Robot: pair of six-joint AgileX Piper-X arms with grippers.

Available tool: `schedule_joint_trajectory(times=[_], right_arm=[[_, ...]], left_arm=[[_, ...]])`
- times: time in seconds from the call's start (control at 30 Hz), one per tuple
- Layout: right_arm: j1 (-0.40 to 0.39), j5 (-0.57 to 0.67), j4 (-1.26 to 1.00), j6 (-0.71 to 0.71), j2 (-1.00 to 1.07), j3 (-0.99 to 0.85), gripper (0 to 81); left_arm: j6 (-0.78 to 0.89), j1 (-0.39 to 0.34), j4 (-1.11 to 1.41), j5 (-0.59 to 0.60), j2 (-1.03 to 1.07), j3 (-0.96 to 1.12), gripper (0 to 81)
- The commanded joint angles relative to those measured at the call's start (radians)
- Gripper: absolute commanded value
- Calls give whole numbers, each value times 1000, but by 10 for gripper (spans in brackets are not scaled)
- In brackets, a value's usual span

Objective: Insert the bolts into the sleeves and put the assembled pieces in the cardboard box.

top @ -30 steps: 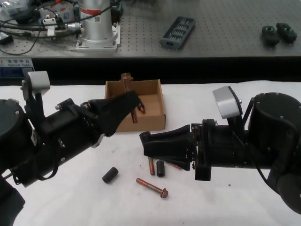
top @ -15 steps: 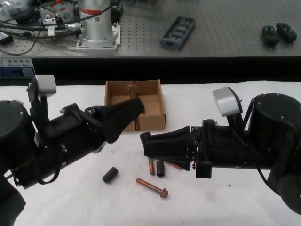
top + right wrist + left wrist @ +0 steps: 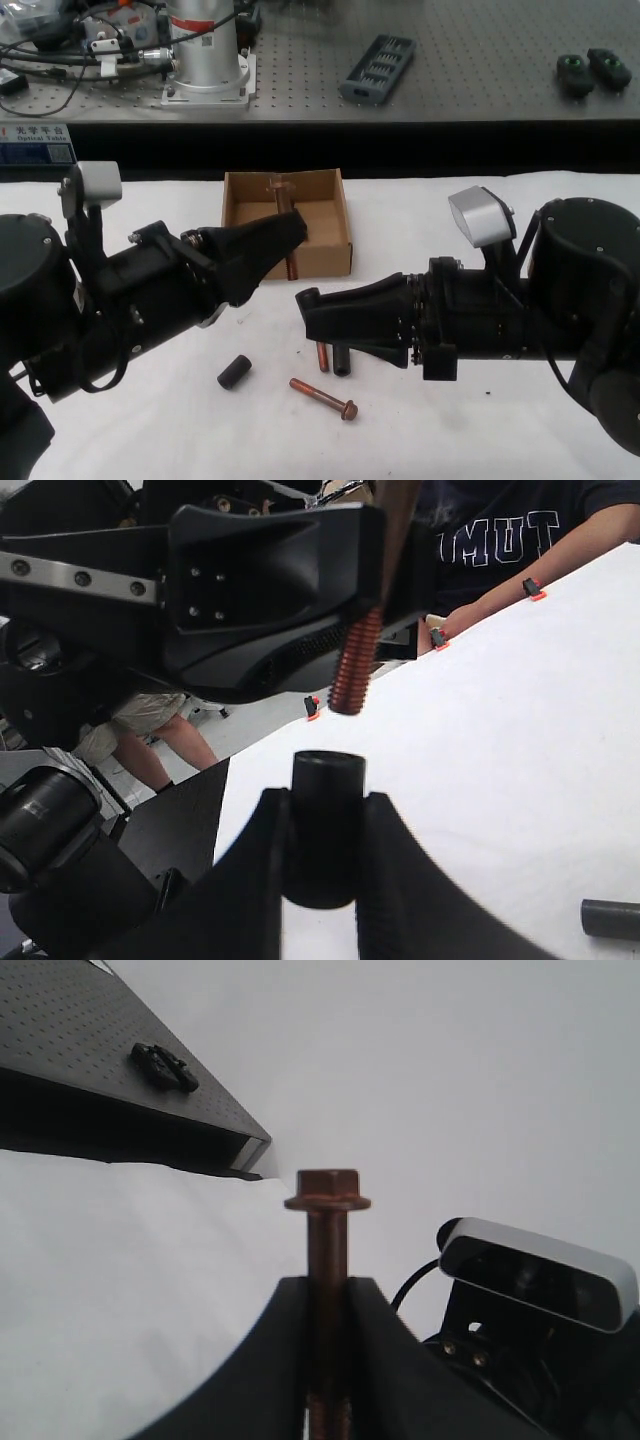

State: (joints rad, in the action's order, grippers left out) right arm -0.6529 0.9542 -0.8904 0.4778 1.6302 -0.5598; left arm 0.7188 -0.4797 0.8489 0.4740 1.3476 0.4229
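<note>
Here the copper bolt stands upright, head up, clamped by its shank between the fingers of the left gripper. It hangs in front of the cardboard box. Its threaded end points down at the open mouth of the black sleeve, which the right gripper pinches upright just beneath it. The two parts are near but still apart, so the step in hand looks like the insertion itself. The next move likely calls for lining the thread up with the bore and closing the gap along the bolt's axis. A second bolt and a spare sleeve lie loose on the white cloth, and another bolt and sleeve lie partly under the right gripper. Against a second ago, the left arm has brought the bolt lower and nearer. The right gripper has edged toward it, covering more of the pair lying beneath.
</note>
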Motion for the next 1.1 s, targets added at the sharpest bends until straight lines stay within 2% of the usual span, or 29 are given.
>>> schedule_joint_trajectory(times=[0.0,0.27,1.07], right_arm=[[-1,0,-43,28,-15,0,40],[-1,0,-117,67,-15,0,40],[1,26,-117,83,-15,0,40]], left_arm=[[-23,-4,12,9,0,5,6],[-17,-4,12,33,0,5,6],[-15,-4,74,26,0,5,6]])
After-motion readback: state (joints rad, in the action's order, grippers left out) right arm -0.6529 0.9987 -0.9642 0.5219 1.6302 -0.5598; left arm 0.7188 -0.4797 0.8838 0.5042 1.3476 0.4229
